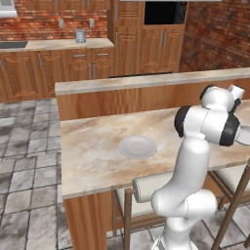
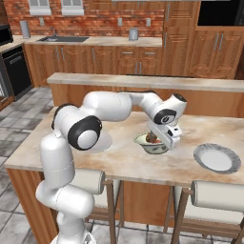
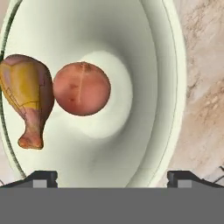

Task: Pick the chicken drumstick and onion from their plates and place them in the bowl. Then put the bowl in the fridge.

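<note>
Sitting left to right in the bowl: chicken drumstick against the rim, onion touching it at centre, bare wall to the right. Gripper hovers above, fingers spread wide, holding nothing. Bare plates flank the bowl on the counter.

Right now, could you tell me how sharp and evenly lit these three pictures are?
Hand view: sharp close-up, the bowl stretched into an oval, soft shading under the onion and drumstick. Right base view: flat even light, the bowl's contents small and indistinct. Left base view: even light, no glare on the plate.

bowl rim cut off at top and left, partly behind gripper, left plate partly hidden by arm
</note>
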Controlling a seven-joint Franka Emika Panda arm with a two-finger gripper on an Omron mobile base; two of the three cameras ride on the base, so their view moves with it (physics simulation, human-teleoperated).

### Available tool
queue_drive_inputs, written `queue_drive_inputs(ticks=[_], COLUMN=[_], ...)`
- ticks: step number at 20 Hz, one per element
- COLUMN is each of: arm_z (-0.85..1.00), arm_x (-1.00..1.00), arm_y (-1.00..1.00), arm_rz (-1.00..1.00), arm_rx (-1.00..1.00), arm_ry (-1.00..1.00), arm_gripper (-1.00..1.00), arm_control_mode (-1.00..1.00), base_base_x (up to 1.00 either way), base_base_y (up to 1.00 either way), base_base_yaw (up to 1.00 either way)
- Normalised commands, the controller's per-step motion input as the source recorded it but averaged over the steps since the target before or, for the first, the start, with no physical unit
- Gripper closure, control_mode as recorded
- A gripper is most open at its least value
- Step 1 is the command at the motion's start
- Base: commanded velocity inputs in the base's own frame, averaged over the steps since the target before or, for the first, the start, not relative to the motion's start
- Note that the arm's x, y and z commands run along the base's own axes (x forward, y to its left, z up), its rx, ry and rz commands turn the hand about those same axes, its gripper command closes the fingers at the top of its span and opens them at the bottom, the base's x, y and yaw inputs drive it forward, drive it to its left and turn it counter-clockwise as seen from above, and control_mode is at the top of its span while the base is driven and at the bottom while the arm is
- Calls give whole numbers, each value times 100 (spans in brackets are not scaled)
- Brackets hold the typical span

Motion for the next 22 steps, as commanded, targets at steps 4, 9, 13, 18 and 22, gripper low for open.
queue_drive_inputs(ticks=[4, 9, 13, 18, 22], arm_z=[-27, -27, -19, -21, -15], arm_x=[14, 23, 16, 1, 0], arm_y=[-16, -10, -16, -6, 5], arm_rz=[-22, -24, -23, -19, -17], arm_rx=[0, 0, 0, 1, 5], arm_ry=[20, 18, 9, 3, 0], arm_gripper=[-100, -100, -100, 100, 100], arm_control_mode=[-100, -100, -100, -100, -100], base_base_x=[0, 0, 0, 0, 0], base_base_y=[0, 0, 0, 0, 0], base_base_yaw=[0, 0, 0, 0, 0])
